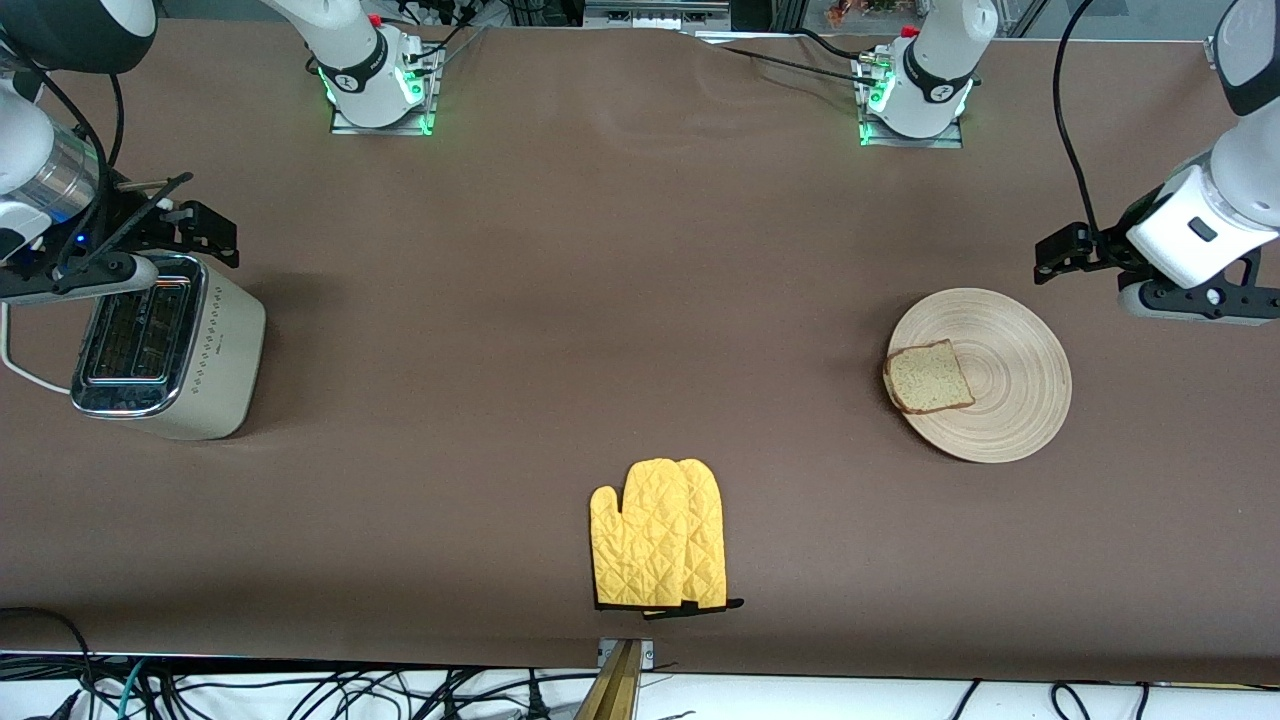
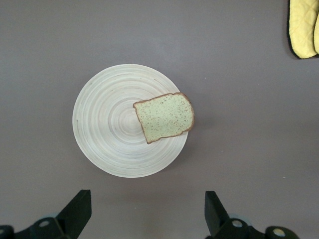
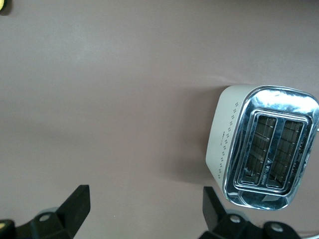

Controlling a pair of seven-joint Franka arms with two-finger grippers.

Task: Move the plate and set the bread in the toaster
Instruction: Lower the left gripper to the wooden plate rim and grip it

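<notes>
1. I see the plate (image 1: 1000, 400) flat on the brown worktop (image 1: 600, 300) toward the left arm's end, with the bread (image 1: 928, 378) lying on its rim, one crust corner just past the edge on the side toward the right arm's end
2. The toaster (image 1: 165, 350) stands at the right arm's end, well apart from the plate, both slots showing bare in my right wrist view, white cord (image 1: 20, 370) trailing off it
3. My left gripper (image 1: 1060, 250) hangs in the air just beside the plate, fingers (image 2: 77, 209) spread wide and holding nothing
4. My right gripper (image 1: 205, 235) hovers over the toaster's farther end, fingers (image 3: 75, 204) likewise wide and bare
5. Two yellow mitts (image 1: 660, 535), stacked, lie mid-worktop, nearer the front camera than plate or toaster
</notes>
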